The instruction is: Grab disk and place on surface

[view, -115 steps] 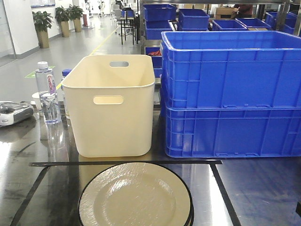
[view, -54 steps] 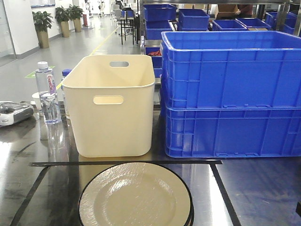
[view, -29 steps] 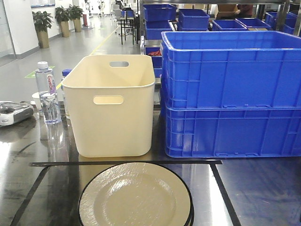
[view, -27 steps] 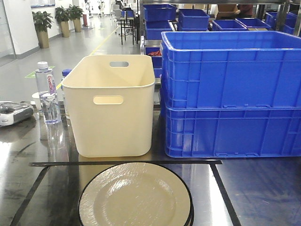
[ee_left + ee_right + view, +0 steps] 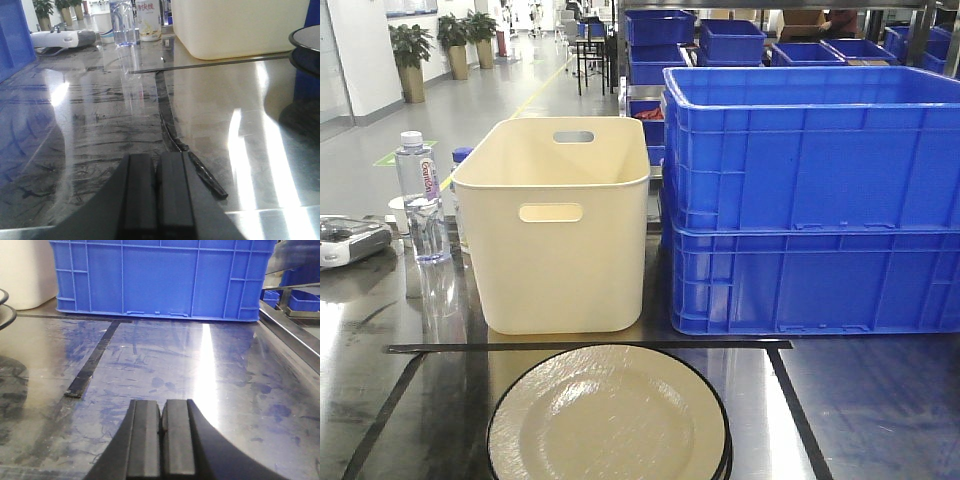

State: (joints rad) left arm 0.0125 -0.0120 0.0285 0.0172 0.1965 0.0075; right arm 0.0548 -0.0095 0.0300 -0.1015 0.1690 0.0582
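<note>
Front-facing view: the disk (image 5: 608,418) lies inside the taped rectangle on the glossy bench (image 5: 860,400), while my left gripper (image 5: 156,195) and right gripper (image 5: 161,437) rest clenched and empty either side, and shut fingers could skid it.

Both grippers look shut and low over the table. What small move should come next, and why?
Probably open the left gripper and turn it right toward the plate. Both it and the right gripper are shut on nothing over the metal tabletop. The plate's black rim shows at the left wrist view's right edge, inside the tape lines.
</note>
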